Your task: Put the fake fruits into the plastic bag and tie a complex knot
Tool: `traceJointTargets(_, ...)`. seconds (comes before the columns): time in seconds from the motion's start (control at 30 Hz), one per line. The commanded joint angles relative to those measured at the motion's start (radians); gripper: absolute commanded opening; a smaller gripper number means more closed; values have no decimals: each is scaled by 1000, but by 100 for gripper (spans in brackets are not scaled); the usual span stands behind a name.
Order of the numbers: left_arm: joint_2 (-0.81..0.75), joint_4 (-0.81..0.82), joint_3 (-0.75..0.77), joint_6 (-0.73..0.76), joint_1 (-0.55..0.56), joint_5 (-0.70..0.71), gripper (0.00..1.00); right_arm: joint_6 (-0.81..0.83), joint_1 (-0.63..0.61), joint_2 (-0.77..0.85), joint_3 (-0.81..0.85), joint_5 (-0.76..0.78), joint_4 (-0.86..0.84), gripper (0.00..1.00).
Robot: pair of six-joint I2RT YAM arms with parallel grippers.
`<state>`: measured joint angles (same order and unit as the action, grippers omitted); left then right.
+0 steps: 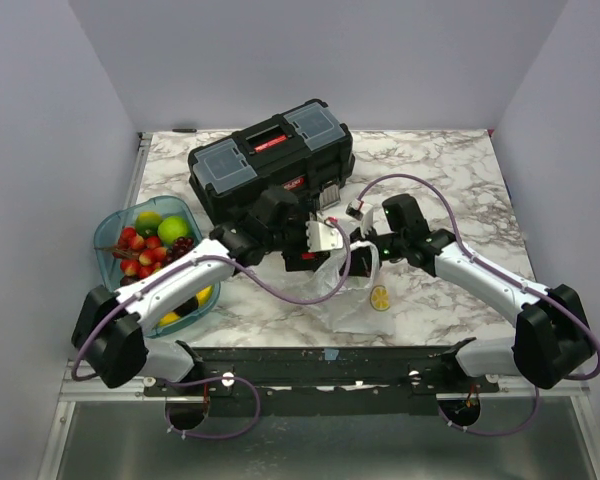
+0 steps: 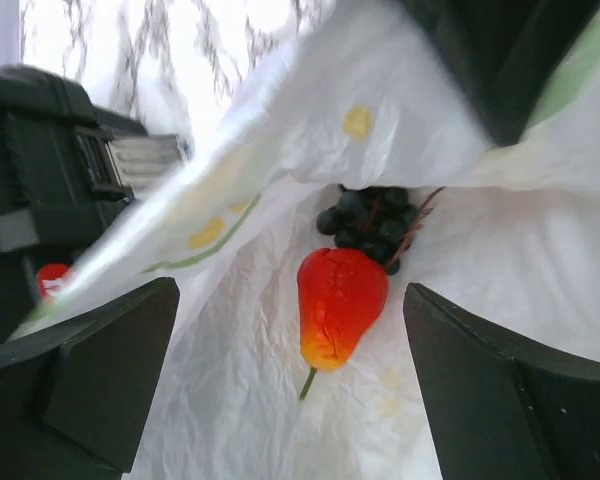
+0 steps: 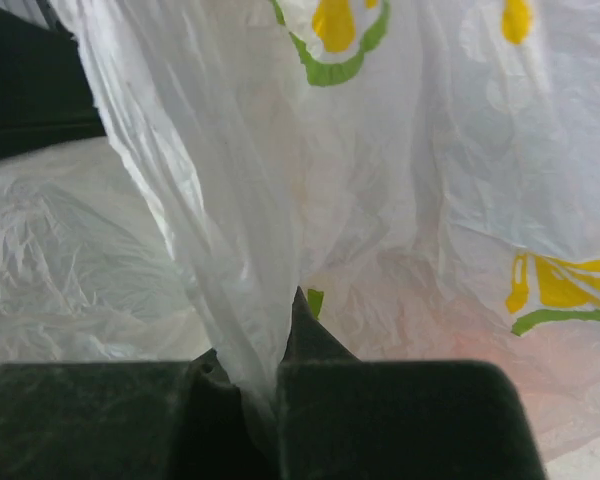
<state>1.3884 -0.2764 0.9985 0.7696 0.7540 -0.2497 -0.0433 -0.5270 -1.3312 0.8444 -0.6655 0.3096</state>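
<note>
Hovering at the mouth of the thin translucent printed plastic bag [image 1: 348, 296] on the marbled tabletop [image 1: 460, 190], left gripper [image 2: 300, 375] is holding jaws wide apart above a glossy red-orange fake fruit [image 2: 340, 298] and dark purple grapes [image 2: 368, 226] inside, while right gripper [image 3: 280, 388] is clamping jaws on the bag's rim, apparently propping it open.

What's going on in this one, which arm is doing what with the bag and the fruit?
The right gripper is shut on a fold of the plastic bag, holding its edge up. The left gripper hangs open over the bag's mouth. A red-orange pear-shaped fruit and a bunch of dark grapes lie inside below it. More fake fruits sit in the teal tray at the left. The bag is not tied yet.
</note>
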Motion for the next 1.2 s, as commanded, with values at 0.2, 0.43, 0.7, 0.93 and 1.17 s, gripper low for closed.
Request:
traceJointTargets(0.2, -146, -793, 520, -195, -118, -483, 98, 17, 13, -3, -13, -6, -5, 1)
traceJointTargets(0.43, -223, -903, 561, -391, -517, -409, 92, 21, 14, -4, -9, -11, -11, 1)
traceJointTargets(0.7, -389, -1032, 215, -161, -1031, -104, 98, 33, 14, -35, 5, -39, -13, 1)
traceJointTargets(0.93, -435, -948, -5, 52, -1312, 82, 98, 25, 14, -25, 1, -61, -37, 1)
traceJointTargets(1.17, -403, -879, -77, 91, -1343, 169, 98, 33, 13, -40, -4, -80, -37, 1)
